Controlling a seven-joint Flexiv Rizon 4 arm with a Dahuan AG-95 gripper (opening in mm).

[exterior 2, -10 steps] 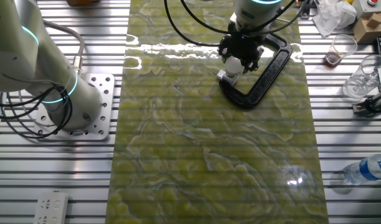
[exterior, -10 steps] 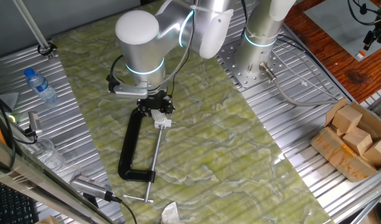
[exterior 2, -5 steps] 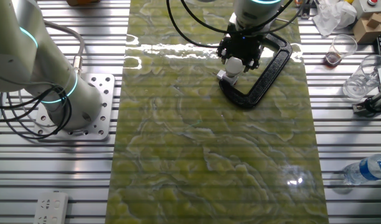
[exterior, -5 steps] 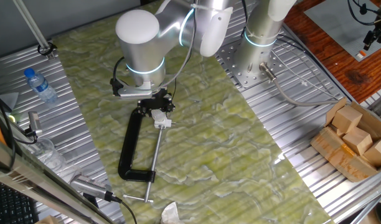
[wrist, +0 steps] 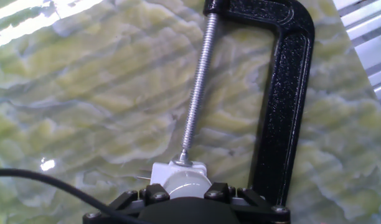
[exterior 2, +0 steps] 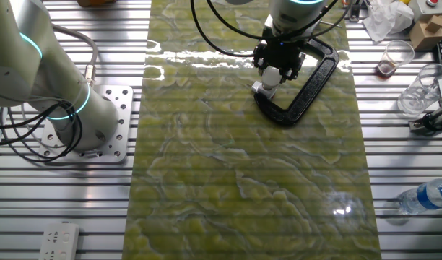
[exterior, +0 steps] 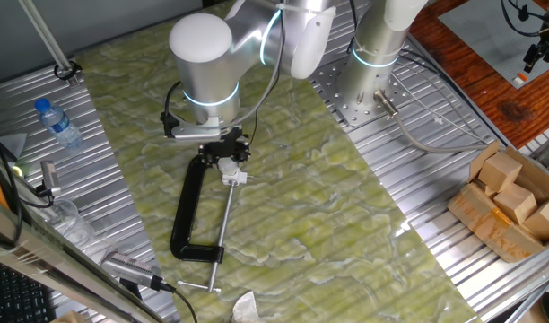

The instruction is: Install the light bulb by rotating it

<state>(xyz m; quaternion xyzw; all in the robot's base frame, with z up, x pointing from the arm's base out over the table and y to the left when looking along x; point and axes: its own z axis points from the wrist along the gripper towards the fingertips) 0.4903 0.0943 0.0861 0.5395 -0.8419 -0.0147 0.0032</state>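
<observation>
So in one fixed view the gripper (exterior: 226, 160) sits right over the top end of the black C-clamp (exterior: 187, 211), which lies flat on the green marbled mat (exterior: 301, 206) covering the bench (exterior: 436, 260). The light bulb (exterior: 228, 167) is a small pale blob tucked under the hand, just above the little white socket block (exterior: 235, 178) that the clamp's screw (exterior: 226, 220) presses on.

From the other fixed view, the bulb (exterior 2: 270, 74) shows clearer: it stands on the white block (exterior 2: 263, 88), just beside the clamp's (exterior 2: 308, 83) inner curve, with the dark fingers (exterior 2: 260, 63) on either side of it. Looks like they're pinching the bulb, though it's small here, so not 100% sure.

Hand view: the bulb (wrist: 187, 184) peeks out as a pale round cap at the bottom edge, seated in the block (wrist: 178, 171), with the screw (wrist: 198, 81) running up from it to the clamp's (wrist: 284, 93) far arm. The dark fingertips show on either side of it.
</observation>
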